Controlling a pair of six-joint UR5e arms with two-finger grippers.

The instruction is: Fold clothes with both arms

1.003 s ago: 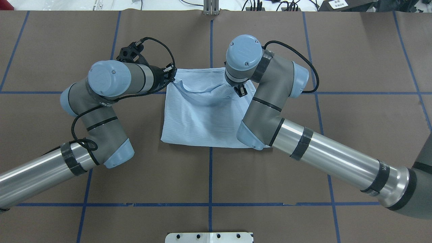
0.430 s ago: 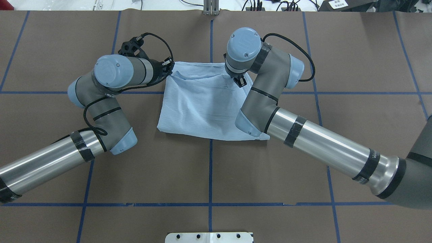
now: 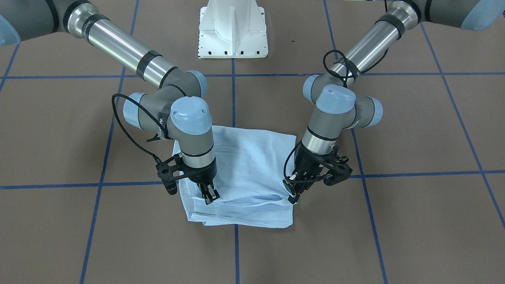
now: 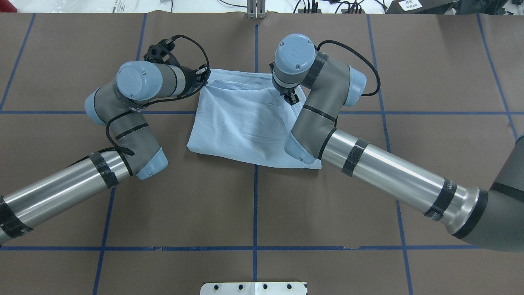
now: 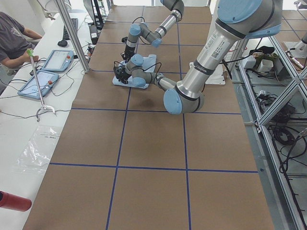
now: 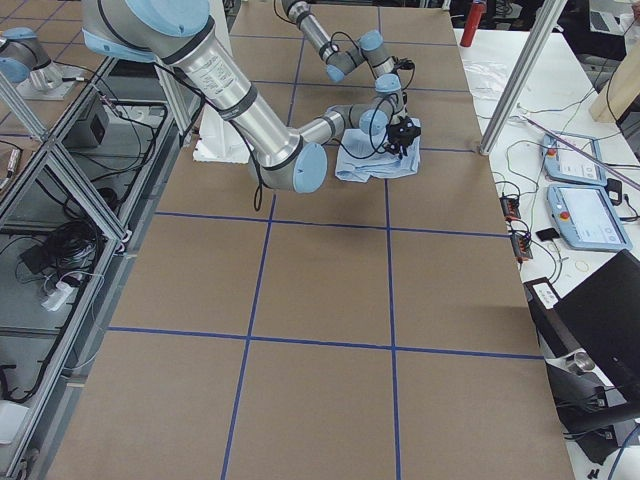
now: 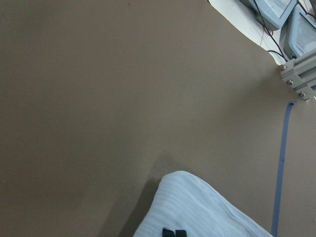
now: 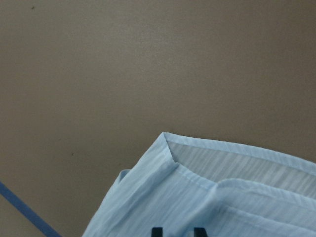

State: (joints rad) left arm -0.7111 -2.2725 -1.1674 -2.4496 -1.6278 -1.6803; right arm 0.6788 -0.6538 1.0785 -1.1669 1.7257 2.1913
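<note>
The light-blue shirt lies folded into a rough rectangle mid-table, seen also in the front view. My left gripper is shut on the shirt's far left corner; in the front view it pinches the upper layer's edge. The left wrist view shows its fingertips close together on the cloth. My right gripper is opening at the far right corner, low over the cloth. In the right wrist view the folded hem runs between its fingertips.
The brown table cover carries a grid of blue tape lines. The white pedestal stands at the robot's side. A bench with tablets and an operator lies beyond the far edge.
Both grippers have moved away from the robot with the shirt's edge. The raised layer has flattened and the whole shirt has slid the same way.
</note>
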